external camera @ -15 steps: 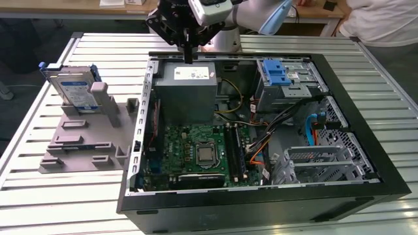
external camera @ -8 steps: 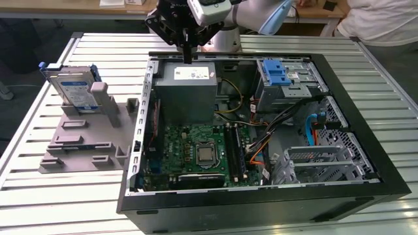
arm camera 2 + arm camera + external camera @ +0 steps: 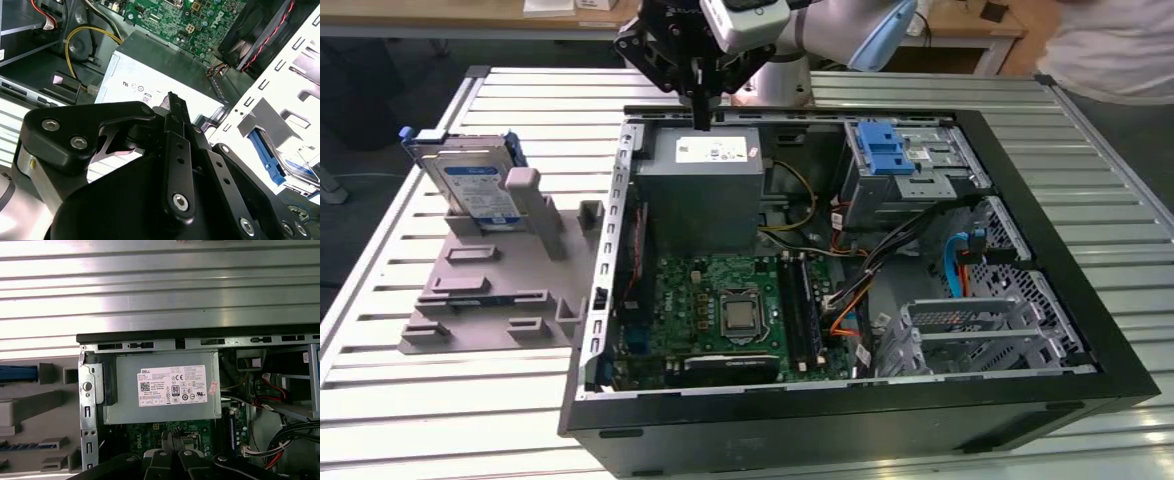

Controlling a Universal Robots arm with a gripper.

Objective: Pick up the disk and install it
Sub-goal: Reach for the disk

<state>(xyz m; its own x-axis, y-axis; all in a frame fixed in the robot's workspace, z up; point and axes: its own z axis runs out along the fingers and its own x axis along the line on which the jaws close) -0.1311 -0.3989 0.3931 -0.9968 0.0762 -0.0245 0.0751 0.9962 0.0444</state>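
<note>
In the exterior view I have the claw (image 3: 704, 122) hanging over the far edge of the open computer case (image 3: 854, 420). Its fingers are pressed together into one thin dark point with nothing between them, just above the grey power supply box (image 3: 707, 180). The disk (image 3: 470, 185) stands upright on its edge in the grey fixture (image 3: 494, 290) on the table (image 3: 427, 400), outside the case and well apart from the claw, toward the exterior view's left. In the second wrist view the claw (image 3: 172, 100) shows its two black fingers closed flat against each other and empty. The power supply box (image 3: 150, 80) is beneath the tip and the green motherboard (image 3: 185, 20) lies beyond it. In the first wrist view the fingertips of the claw (image 3: 172, 437) sit over the motherboard, right beside the power supply box (image 3: 165, 387). The grey fixture (image 3: 30, 405) lies off to the side past the case wall, with a blue strip (image 3: 17, 374) on it that I cannot tell for certain is the disk's frame.
</note>
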